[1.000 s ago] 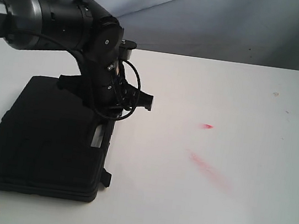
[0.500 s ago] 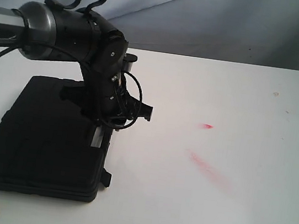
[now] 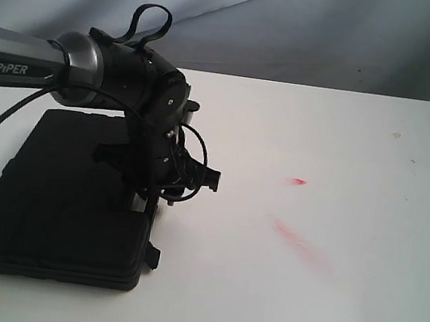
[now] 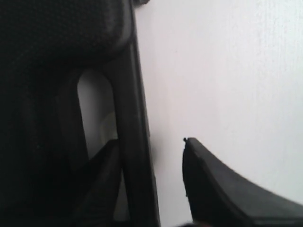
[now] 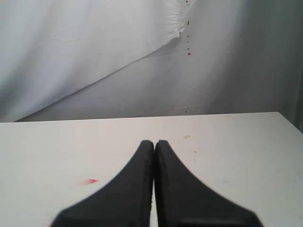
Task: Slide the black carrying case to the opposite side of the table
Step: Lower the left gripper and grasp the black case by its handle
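The flat black case (image 3: 57, 203) lies on the left part of the white table (image 3: 343, 163). My left gripper (image 3: 154, 192) points down at the case's right edge, over the cut-out handle. In the left wrist view the left gripper (image 4: 150, 142) is open and straddles the handle bar (image 4: 130, 109). One finger (image 4: 106, 165) sits inside the cut-out, the other finger (image 4: 213, 184) hangs over bare table (image 4: 227, 71) with a gap to the bar. My right gripper (image 5: 155, 143) is shut on nothing above the table (image 5: 236, 142); the exterior view does not show it.
Two red smears (image 3: 300, 241) (image 3: 298, 181) mark the white top to the right of the case. A grey cloth backdrop (image 3: 337, 34) rises behind the far edge. A small latch (image 3: 153, 256) sticks out of the case's right side near the front.
The left arm has come down and a little rightward, bringing its gripper lower onto the case's handle edge. The case lies where it was.
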You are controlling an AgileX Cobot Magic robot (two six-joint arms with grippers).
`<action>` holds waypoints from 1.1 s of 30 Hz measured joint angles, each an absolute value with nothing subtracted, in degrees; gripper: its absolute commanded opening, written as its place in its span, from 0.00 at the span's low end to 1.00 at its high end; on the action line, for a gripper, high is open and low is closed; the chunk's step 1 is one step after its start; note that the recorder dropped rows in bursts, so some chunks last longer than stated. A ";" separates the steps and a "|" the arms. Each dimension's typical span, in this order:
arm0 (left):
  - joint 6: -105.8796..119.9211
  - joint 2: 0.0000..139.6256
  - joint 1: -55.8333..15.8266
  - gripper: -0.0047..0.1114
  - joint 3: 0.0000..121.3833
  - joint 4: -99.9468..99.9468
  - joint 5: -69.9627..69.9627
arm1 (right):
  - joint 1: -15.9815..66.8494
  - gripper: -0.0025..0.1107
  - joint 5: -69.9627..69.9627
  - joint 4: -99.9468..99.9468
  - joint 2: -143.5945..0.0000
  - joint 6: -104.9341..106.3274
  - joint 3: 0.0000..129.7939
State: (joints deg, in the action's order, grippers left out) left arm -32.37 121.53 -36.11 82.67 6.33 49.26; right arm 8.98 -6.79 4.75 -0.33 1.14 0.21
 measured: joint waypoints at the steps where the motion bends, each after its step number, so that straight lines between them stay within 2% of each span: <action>1: -32.37 121.53 -36.11 0.39 82.67 6.33 48.92 | 8.98 0.02 -6.79 4.75 -0.33 1.14 0.21; 5: -32.48 121.53 -35.98 0.38 82.67 5.86 48.42 | 8.98 0.02 -6.79 4.75 -0.33 1.14 0.21; 7: -32.58 121.53 -35.98 0.33 82.67 5.86 48.42 | 8.98 0.02 -6.79 4.75 -0.33 1.14 0.21; 9: -32.58 121.53 -35.86 0.22 82.67 5.86 48.42 | 8.98 0.02 -6.79 4.75 -0.33 1.14 0.21; 11: -32.76 121.53 -35.73 0.05 82.67 5.86 48.42 | 8.98 0.02 -6.79 4.75 -0.33 1.14 0.21; 12: -33.30 121.53 -35.73 0.04 82.67 5.32 48.27 | 8.98 0.02 -6.79 4.75 -0.33 1.14 0.21; 33: -39.07 122.83 -35.84 0.04 84.43 1.12 44.46 | 8.98 0.02 -6.79 4.75 -0.33 1.14 0.21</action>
